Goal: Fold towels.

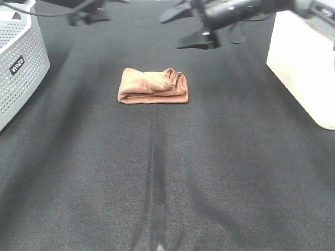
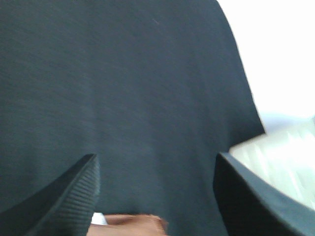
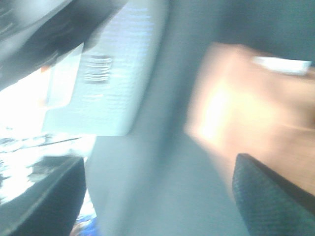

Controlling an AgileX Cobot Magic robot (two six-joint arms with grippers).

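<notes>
- Brown terry towel lies folded into a compact rectangular bundle on the counter, near the middle, toward the far side. Layered edges show along its near side; a rumpled loop of cloth sits at its right end. Nap is soft and looped, rust-tan in colour.
- Left wrist view: a corner of the towel with a small white tag just beside it, seen low between the fingers.
- Left end effector: fingers spread wide, ribbed black pads, nothing between them, above bare cloth surface.
- Right wrist view is motion-blurred; the towel shows as a tan block with a white tag at one edge.
- Right end effector: fingers apart, textured dark pads, empty, clear of the towel.
- In the overhead view both arms sit raised at the far edge, the right arm dark and blurred.
- Counter covering is a black woven fabric with a faint centre crease.
- Grey perforated basket at far left; white box at far right, both well apart from the towel.
</notes>
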